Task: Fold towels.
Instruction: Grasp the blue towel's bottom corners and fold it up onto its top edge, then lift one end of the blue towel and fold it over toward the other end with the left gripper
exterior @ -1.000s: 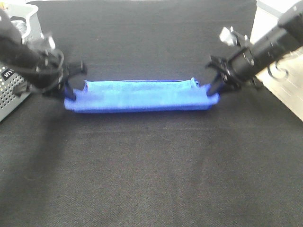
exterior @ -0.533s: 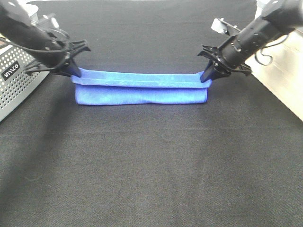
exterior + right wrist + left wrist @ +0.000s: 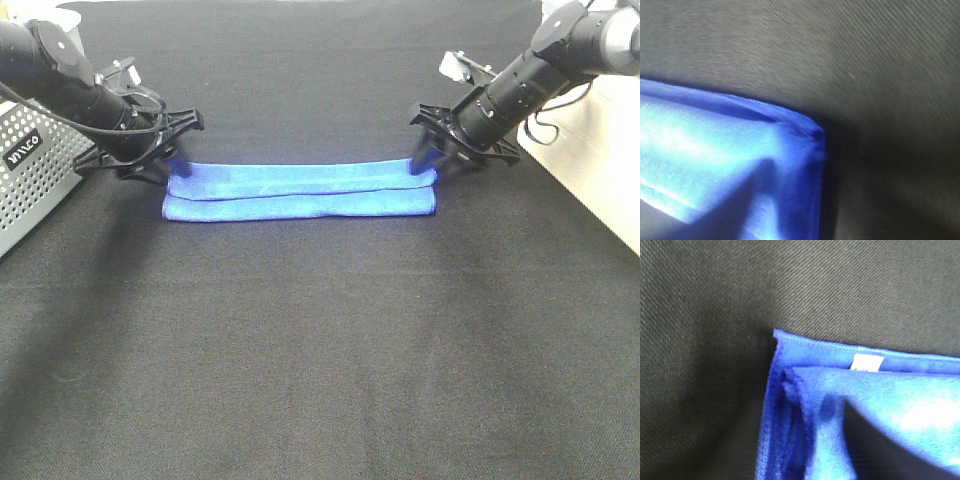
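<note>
Neatly folded towel [image 3: 300,190], left arm [image 3: 70,85], right arm [image 3: 520,88] at ends.

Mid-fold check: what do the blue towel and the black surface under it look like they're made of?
The towel looks like soft microfibre or similar plush cloth: fuzzy matte nap, stitched hem, small white tag. The table cover looks like black woven fabric, matte, with a fine diagonal weave visible up close.

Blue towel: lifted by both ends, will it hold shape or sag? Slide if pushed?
Likely floppy: the towel lies in soft layers, with rumpled folds at the corner by its white tag, so the middle would probably sag. Probably light, being thin cloth. Pushed, its fuzzy pile may grip the black table cover and bunch rather than slide.
</note>
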{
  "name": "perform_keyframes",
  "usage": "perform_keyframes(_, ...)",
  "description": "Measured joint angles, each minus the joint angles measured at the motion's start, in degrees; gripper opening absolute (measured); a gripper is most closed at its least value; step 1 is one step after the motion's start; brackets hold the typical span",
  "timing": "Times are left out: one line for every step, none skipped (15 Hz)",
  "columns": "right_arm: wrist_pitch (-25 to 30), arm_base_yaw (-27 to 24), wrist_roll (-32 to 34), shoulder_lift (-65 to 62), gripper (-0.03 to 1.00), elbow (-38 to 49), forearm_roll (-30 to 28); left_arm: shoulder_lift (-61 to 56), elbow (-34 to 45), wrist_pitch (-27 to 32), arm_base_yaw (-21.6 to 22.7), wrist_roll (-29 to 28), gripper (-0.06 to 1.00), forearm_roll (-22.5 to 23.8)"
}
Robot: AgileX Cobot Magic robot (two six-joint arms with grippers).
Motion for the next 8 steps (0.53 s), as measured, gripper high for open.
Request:
perform_keyframes(1.3, 0.0, 0.6, -0.8, 0.84, 0.0, -1.0, -0.8, 0.0, 0.0, 0.0, 0.0, 0.66, 0.8)
perform_keyframes(2.3, 0.0, 0.7, -1.8, 0.87, -0.1, -2.1, -1.5, -0.1, 0.3, 0.2, 0.0, 0.68, 1.4)
perform_keyframes(3.6, 0.0, 0.7, -3.0, 0.88, -0.1, -3.7, -1.8, -0.2, 1.0, 0.3, 0.0, 0.69, 1.8)
perform_keyframes(4.9, 0.0, 0.7, -3.8, 0.89, -0.2, -5.3, -1.9, -0.2, 1.8, 0.3, 0.0, 0.69, 2.1)
perform_keyframes(5.8, 0.0, 1.3, -4.0, 0.89, -0.2, -6.4, -1.4, -0.2, 2.2, 0.3, 0.0, 0.69, 2.2)
perform_keyframes(6.2, 0.0, 1.7, -4.0, 0.89, -0.2, -7.2, -0.6, -0.2, 2.5, 0.3, 0.0, 0.69, 2.2)
perform_keyframes(6.5, 0.0, 1.8, -4.0, 0.89, -0.2, -7.6, 0.5, -0.2, 3.1, 0.3, 0.0, 0.69, 1.9)
perform_keyframes(6.6, 0.0, 1.8, -4.0, 0.89, -0.2, -7.6, 1.8, -0.2, 3.3, 0.3, 0.0, 0.7, 0.8)
